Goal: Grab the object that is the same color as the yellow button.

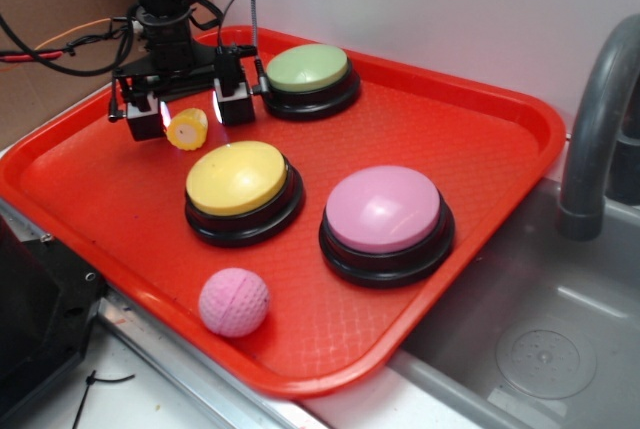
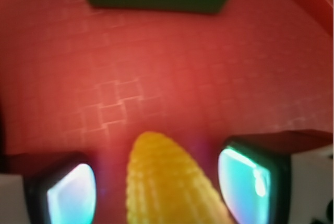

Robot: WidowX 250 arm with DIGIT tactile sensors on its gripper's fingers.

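Yellow corn chunk [image 1: 187,129]: one; buttons: three

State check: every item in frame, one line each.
gripper: open, fingers either side of the corn
corn chunk: on the tray, not gripped
yellow button: upright, untouched
green button: upright
pink button: upright
pink ball: resting on tray

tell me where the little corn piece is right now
In the exterior view the corn piece lies at the back left of the red tray, between the open gripper fingers, just behind the yellow button.
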